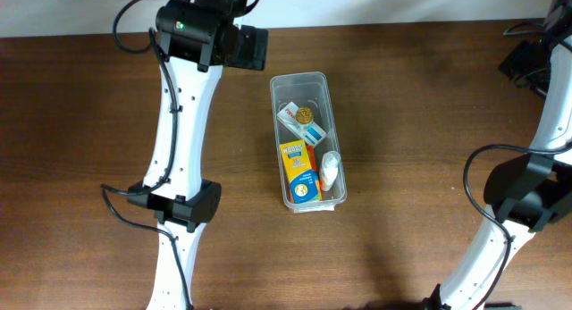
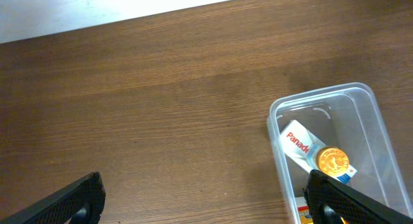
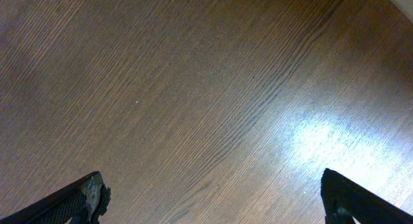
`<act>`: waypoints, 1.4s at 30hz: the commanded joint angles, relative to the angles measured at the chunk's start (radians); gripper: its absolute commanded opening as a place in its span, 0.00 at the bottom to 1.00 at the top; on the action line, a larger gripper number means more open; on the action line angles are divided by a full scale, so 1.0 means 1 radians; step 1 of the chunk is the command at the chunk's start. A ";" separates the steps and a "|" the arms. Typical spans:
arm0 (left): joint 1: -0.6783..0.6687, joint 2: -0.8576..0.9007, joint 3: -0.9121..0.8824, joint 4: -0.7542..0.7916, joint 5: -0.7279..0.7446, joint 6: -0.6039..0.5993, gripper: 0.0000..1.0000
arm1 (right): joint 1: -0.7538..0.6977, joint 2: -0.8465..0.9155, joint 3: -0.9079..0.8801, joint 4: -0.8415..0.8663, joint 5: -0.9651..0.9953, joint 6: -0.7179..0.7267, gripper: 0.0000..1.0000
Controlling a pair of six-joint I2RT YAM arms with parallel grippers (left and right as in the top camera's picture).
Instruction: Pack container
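The container (image 1: 298, 76), a long clear plastic bin, stands at the middle of the brown table. Inside lie a white and blue box (image 1: 291, 120) with a gold-capped bottle (image 1: 305, 114) on it, an orange and yellow box (image 1: 299, 171) and a white tube (image 1: 331, 167). In the left wrist view the container (image 2: 322, 95) shows at lower right with the gold-capped bottle and the white box (image 2: 298, 142). My left gripper (image 2: 205, 192) is open and empty over bare wood just left of the bin's far end. My right gripper (image 3: 211, 185) is open above bare table.
The table's (image 1: 402, 122) far edge runs along the top against a pale wall. The left arm (image 1: 179, 122) stretches up the left side, the right arm (image 1: 527, 189) along the right edge. Black cables (image 1: 527, 55) hang at the far right corner.
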 commanded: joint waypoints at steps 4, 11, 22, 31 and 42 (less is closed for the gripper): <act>0.004 -0.034 0.016 -0.003 0.014 0.005 0.99 | 0.001 -0.004 0.000 0.000 0.019 0.005 0.98; 0.003 -0.034 0.016 -0.003 0.014 0.005 0.99 | 0.001 -0.004 0.000 0.000 0.019 0.005 0.98; 0.002 -0.034 0.016 -0.003 0.018 0.005 0.99 | 0.001 -0.004 0.000 0.000 0.019 0.005 0.98; 0.037 -0.034 0.016 -0.003 0.018 0.006 0.99 | 0.001 -0.004 0.000 0.000 0.019 0.005 0.98; 0.100 -0.110 -0.003 -0.002 0.019 0.051 0.99 | 0.001 -0.004 0.000 0.000 0.019 0.005 0.98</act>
